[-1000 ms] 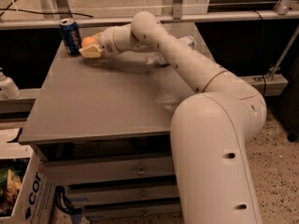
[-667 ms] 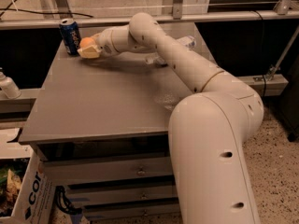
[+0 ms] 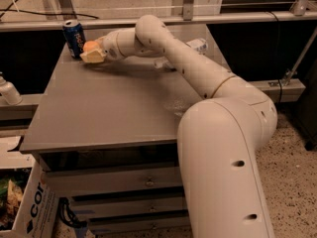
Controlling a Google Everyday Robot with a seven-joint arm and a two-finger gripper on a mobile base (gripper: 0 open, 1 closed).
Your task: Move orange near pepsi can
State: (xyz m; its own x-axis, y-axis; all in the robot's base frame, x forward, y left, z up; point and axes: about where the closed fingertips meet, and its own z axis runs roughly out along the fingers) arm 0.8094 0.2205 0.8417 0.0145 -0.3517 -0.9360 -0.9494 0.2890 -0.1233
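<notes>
As seen from the front of the table (image 3: 114,113), the arm (image 3: 198,68) reaches diagonally across the grey top to the far left corner. The gripper (image 3: 92,53) sits there, low over the surface, with its fingers (image 3: 94,58) opening around the orange (image 3: 90,46). The fruit shows as a round bulge above the pale pads. Can't tell if the orange touches the tabletop or is still just clear of it.

The pepsi can (image 3: 74,37) stands upright at the far left edge, just beside the gripper, on the side away from the arm. Orange and can are very close, either touching or with a thin gap; can't resolve which.

Behind the forearm, near the far edge, a clear bottle (image 3: 199,44) with a white label is partly hidden. Off the table to the left, a white bottle (image 3: 8,90) stands on a lower ledge. Drawers (image 3: 114,182) sit under the top, and a cardboard box (image 3: 25,207) is on the floor at lower left.
</notes>
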